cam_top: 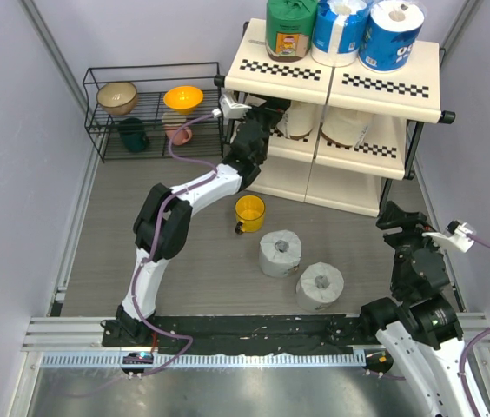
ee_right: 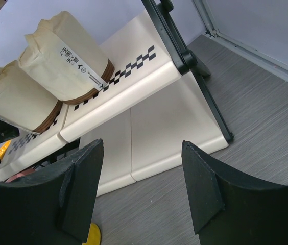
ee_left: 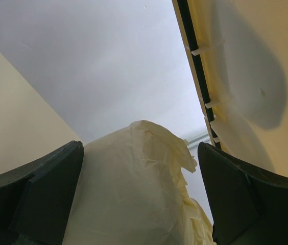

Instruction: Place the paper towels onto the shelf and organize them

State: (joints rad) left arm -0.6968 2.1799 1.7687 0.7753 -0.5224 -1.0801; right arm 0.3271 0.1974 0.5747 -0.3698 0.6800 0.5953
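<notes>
The shelf (cam_top: 384,87) stands at the back right. On its top tier are a green roll (cam_top: 291,26) and two blue-and-white rolls (cam_top: 339,30) (cam_top: 390,33). Two cream rolls (cam_top: 299,122) (cam_top: 347,127) stand on the middle tier. My left gripper (cam_top: 273,111) reaches in around the left cream roll (ee_left: 134,189). Its left finger lies against the wrap and a gap shows at the right finger (ee_left: 231,194). Two grey-white rolls (cam_top: 280,253) (cam_top: 321,287) stand on the floor. My right gripper (ee_right: 143,145) is part open and empty, high over the floor in front of the shelf (ee_right: 134,97).
A yellow cup (cam_top: 249,212) sits on the floor by the left arm's elbow. A low black wire rack (cam_top: 154,109) at the back left holds bowls and cups. Walls close in on both sides.
</notes>
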